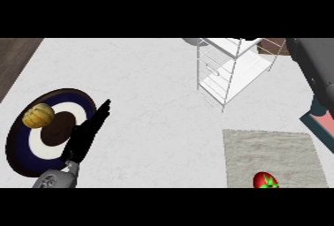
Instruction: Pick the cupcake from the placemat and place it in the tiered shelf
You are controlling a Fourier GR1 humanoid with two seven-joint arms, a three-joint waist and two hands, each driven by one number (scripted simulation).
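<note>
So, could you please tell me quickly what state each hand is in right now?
Left hand: open, fingers straight, holding nothing, over the round placemat.
Right hand: not in view; only a forearm shows at the right edge.

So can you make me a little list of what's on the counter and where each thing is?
left hand: open, fingers straight, over the right edge of the round placemat
round placemat: dark rings, left side of the counter
cupcake: yellow, on the placemat's upper left part, not touched by the hand
tiered shelf: white wire, top right
beige mat: lower right
red and green thing: on the beige mat's lower edge
right hand: not showing
</note>
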